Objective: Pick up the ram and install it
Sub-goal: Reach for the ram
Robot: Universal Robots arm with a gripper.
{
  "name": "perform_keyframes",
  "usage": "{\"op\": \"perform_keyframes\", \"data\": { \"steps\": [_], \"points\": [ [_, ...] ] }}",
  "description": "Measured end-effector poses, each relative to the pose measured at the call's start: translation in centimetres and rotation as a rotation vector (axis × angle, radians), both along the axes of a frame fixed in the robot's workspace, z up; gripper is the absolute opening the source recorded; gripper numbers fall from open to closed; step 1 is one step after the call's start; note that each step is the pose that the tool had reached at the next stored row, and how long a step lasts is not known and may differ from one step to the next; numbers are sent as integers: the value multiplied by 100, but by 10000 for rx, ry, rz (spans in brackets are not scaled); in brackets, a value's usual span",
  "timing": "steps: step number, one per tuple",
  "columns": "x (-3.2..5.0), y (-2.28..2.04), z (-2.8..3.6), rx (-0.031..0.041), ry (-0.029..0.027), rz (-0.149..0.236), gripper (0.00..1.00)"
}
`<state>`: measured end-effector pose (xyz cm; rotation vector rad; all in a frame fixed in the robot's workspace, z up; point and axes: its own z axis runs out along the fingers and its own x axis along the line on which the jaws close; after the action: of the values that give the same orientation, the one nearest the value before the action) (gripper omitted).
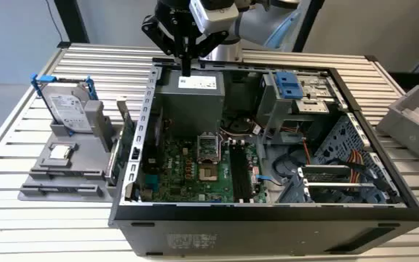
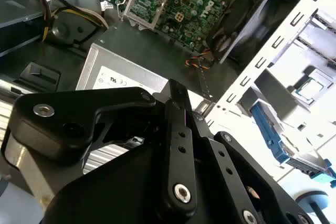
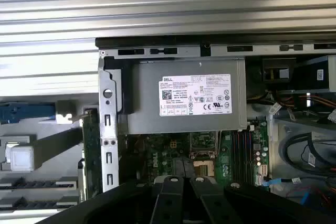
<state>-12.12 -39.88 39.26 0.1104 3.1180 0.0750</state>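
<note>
My gripper [image 1: 186, 70] hangs over the back edge of the open computer case [image 1: 268, 210], just above the grey power supply [image 1: 191, 95]. Its black fingers [image 2: 177, 129] point down and are pressed together with nothing between them; in the first wrist view their tips [image 3: 184, 171] hover over the motherboard [image 3: 173, 148]. The black memory slots [image 1: 240, 176] run along the board beside the processor socket [image 1: 207, 147]. I cannot make out the ram in any view.
On the exterior view's left, a grey holder [image 1: 64, 164] carries a silver hard drive in a blue bracket [image 1: 67, 109]. A green card [image 1: 124, 136] stands upright by the case wall. A grey bin [image 1: 417, 114] sits at the right on the slatted table [image 1: 20, 218].
</note>
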Motion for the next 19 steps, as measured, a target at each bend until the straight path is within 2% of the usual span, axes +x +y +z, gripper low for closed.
{"op": "perform_keyframes", "data": {
  "steps": [19],
  "points": [
    [-5, 0, 0, 0, 0, 0, 0]
  ]
}}
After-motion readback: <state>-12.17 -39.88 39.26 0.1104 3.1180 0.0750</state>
